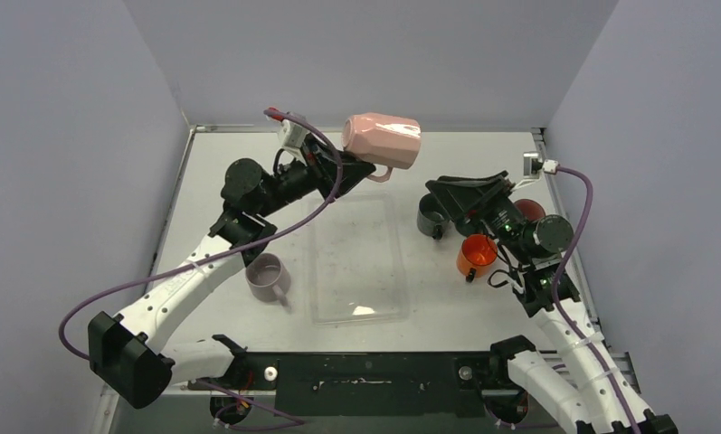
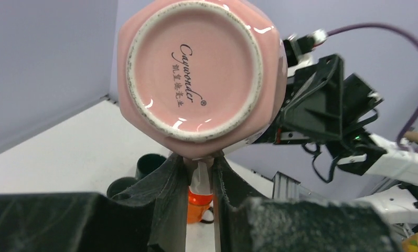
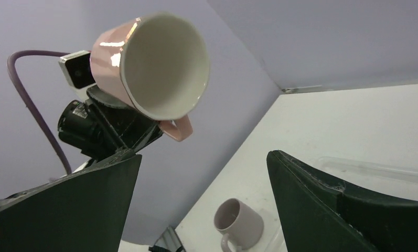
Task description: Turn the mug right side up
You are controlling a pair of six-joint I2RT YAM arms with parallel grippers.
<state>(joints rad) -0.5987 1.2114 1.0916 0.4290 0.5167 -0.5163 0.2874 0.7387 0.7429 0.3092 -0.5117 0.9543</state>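
- Lower left of centre: lilac ceramic mug point(image 1: 266, 276), upright on white table point(image 1: 198, 181).
- Upper centre: left gripper point(image 1: 352, 167), fingers clamped on handle of glossy pink faceted mug point(image 1: 384, 140).
- Pink mug airborne above table, lying sideways, mouth facing right, base toward left wrist camera.
- Right of centre: right gripper point(image 1: 460, 194), fingers wide apart, holding nothing.
- Progress, judged: lift done, about half turned. Left to do: rotate mouth up, set down, release.

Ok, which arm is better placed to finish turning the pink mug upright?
Left. The left tool is shut on the handle of the pink mug, held on its side above the table; the right tool is open, empty and apart from it.
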